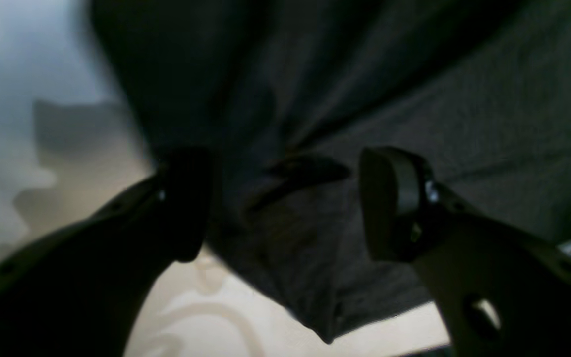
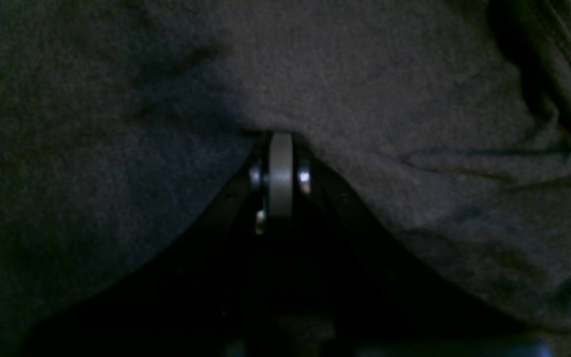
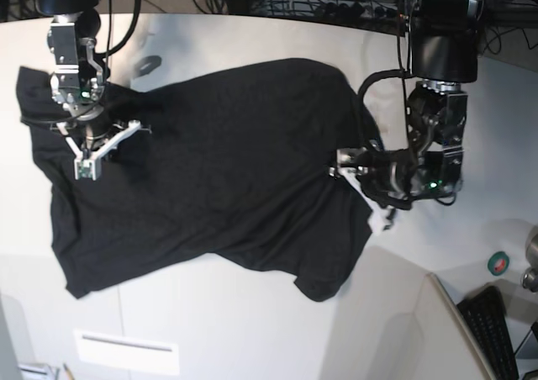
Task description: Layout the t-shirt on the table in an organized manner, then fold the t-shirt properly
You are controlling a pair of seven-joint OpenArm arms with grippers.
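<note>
The t-shirt (image 3: 210, 170) lay spread but rumpled on the counter (image 3: 252, 329); your right gripper (image 2: 280, 144) was clamped on its cloth, while the left gripper (image 1: 285, 203) gaped wide, apparently holding nothing. You needed to keep the right pinch firm and regrasp the opposite edge with the left gripper before tugging it flat.

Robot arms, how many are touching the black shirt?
1. The right gripper sits on the t-shirt at the picture's left, pinching fabric. The left gripper is at the shirt's right edge, jaws apart above the cloth.
</note>
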